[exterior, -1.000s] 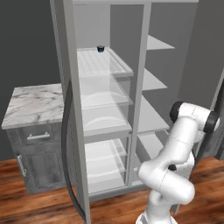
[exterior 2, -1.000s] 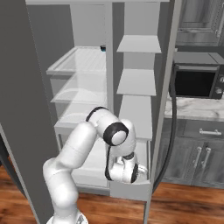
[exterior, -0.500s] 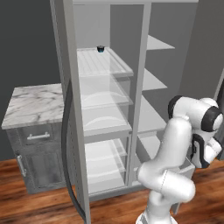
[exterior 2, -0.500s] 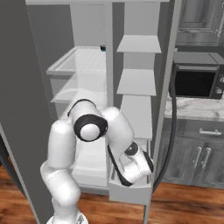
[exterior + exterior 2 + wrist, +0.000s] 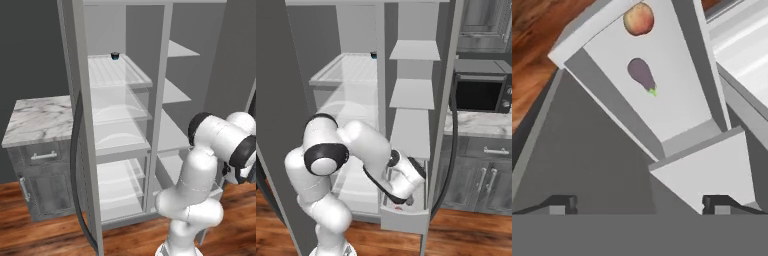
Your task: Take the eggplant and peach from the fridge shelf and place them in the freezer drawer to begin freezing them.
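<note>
Both peach [image 5: 639,19] and eggplant [image 5: 641,74] unobscured

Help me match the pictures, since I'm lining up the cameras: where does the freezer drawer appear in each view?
Left base view: lower right, mostly behind the arm; a pale corner of the freezer drawer seems to show.
Right base view: bottom centre, pulled out.
Hand view: upper centre, running diagonally, with the peach and the eggplant inside.
Shared landmark: the wood floor next to the drawer.
</note>
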